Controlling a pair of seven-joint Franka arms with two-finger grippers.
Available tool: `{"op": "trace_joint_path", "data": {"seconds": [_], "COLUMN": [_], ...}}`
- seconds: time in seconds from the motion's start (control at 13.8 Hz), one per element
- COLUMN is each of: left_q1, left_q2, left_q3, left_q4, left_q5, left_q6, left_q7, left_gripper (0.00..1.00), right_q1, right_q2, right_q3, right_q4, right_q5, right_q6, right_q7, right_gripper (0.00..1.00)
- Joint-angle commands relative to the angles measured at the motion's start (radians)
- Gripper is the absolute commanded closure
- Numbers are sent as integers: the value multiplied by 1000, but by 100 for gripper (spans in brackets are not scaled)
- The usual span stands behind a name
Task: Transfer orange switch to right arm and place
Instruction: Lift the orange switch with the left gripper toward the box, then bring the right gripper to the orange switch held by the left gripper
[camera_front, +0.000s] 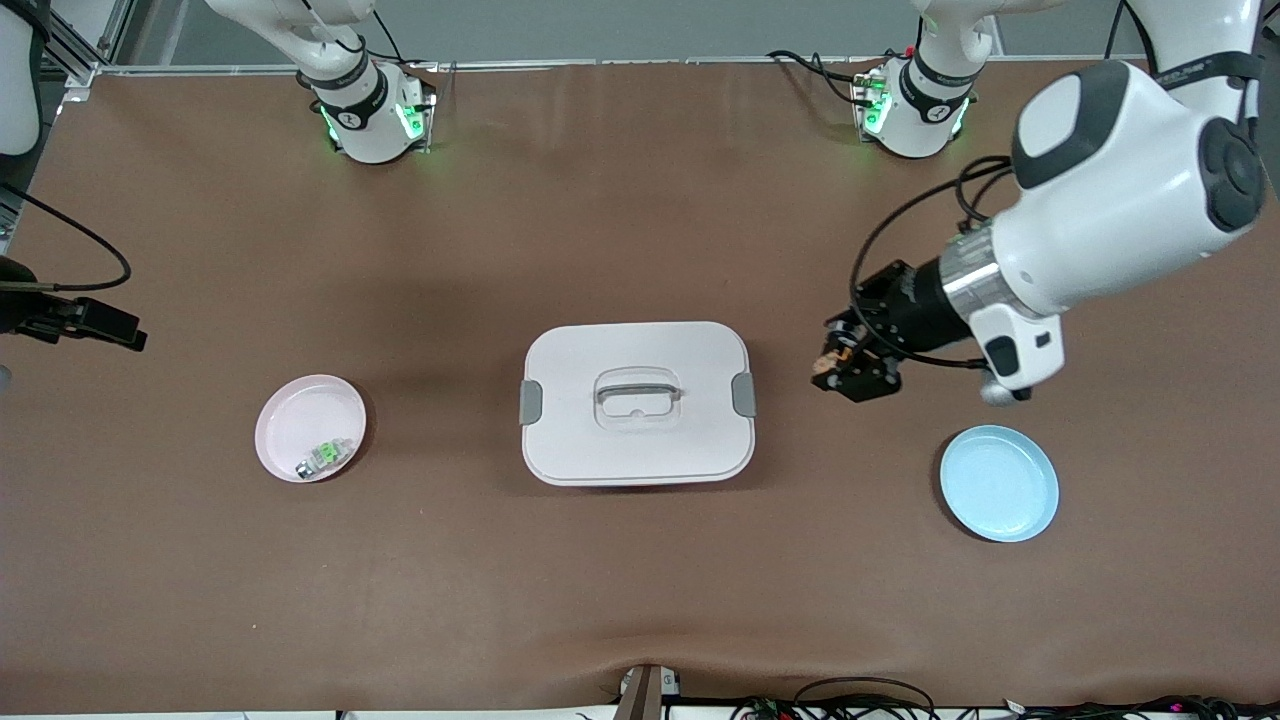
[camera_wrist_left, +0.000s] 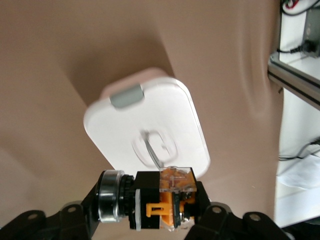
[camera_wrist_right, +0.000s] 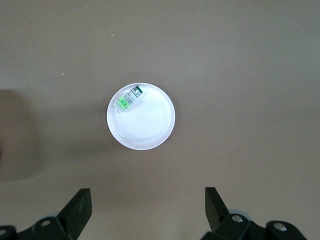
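1 orange switch (camera_wrist_left: 162, 200) is sitting clamped in the left pincer (camera_front: 848, 362), its black body, orange face and metallic end lying crosswise between the fingers. The left pincer is hanging in the air over bare brown counter (camera_front: 640, 580), between the white lidded box (camera_front: 637, 402) and the blue plate (camera_front: 999, 483), with the box showing past the switch in the left wrist view. The box is resting at the middle of the counter, its lid on, a grey clip at each short end and a recessed handle on top. The blue plate is lying toward the left arm's end, nearer to the front camera than the box. Toward the right arm's end, a pink plate (camera_front: 290, 415) is holding a small green-and-clear component (camera_front: 326, 456) near its rim. The right pincer (camera_wrist_right: 147, 210) is waiting high over that pink plate, its 2 fingers standing wide apart and gripping nothing.
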Motion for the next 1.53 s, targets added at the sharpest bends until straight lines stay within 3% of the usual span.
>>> {"op": "trace_joint_path", "data": {"seconds": [0.0, 0.22, 0.65, 1.16, 1.45], "left_q1": [1, -45, -177, -289, -304], "left_q2": [2, 16, 57, 94, 97], "left_q3": [-79, -131, -130, -124, -122], "left_q4": [11, 23, 21, 18, 15], "left_q5": [-20, -20, -14, -7, -5], "left_q6": [94, 215, 399, 516, 529], "left_q7": [-165, -339, -517, -587, -587], "left_gripper": [80, 80, 80, 80, 80], "right_q1": [12, 35, 153, 305, 319], "right_q2": [24, 23, 21, 6, -19], "right_q3": [6, 8, 8, 9, 9], "right_q4": [18, 9, 10, 15, 13], "right_q5": [61, 245, 661, 741, 777], "right_q6": [18, -1, 12, 132, 140], "right_q7": [-1, 0, -4, -3, 7], "right_gripper": [0, 0, 0, 0, 0]}}
